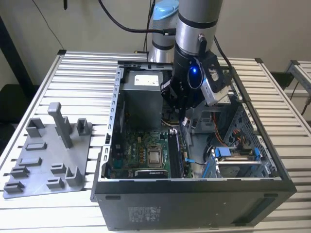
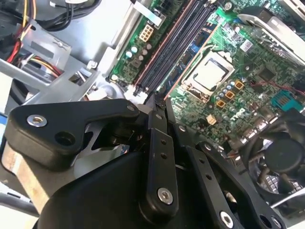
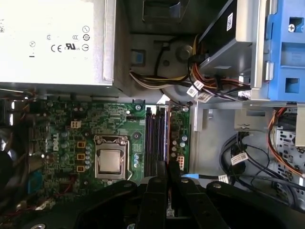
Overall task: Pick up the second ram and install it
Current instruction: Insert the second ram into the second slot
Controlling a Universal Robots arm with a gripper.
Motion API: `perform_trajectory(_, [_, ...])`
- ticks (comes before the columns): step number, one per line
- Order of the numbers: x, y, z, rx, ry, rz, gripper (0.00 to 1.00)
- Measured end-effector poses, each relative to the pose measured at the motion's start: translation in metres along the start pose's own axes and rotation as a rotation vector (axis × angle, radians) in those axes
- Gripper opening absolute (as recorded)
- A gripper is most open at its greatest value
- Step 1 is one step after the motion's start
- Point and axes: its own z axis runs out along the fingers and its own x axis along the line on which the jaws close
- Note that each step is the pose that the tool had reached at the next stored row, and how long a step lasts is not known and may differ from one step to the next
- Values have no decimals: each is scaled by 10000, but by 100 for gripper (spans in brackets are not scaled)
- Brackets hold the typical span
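My gripper [image 1: 181, 119] hangs inside the open computer case [image 1: 194, 194], low over the motherboard [image 1: 141, 150]. In both wrist views the black fingers [image 3: 159, 179] are pressed together, shut on the second ram [image 3: 167, 138]. The ram is a thin dark stick seen edge-on. It runs out from between the fingertips [image 2: 160, 101] along the outermost memory slot, beside the empty dark slots [image 3: 155, 138]. In the exterior view the ram [image 1: 174, 154] stands on edge beside the processor socket [image 1: 155, 156]. The fingers hide whether it is seated in the slot.
A grey fixture plate [image 1: 48, 155] with upright blocks lies on the slatted table at the exterior view's left. Inside the case are the power supply [image 3: 47, 38], cable bundles [image 3: 200, 81], a blue drive cage [image 1: 233, 153] and a black fan [image 2: 281, 152].
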Motion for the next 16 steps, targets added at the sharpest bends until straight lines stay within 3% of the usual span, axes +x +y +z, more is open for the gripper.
perform_trajectory(9, [14,-29,162,-1,-1,9,14])
perform_trajectory(16, [68,-55,286,7,-11,194,14])
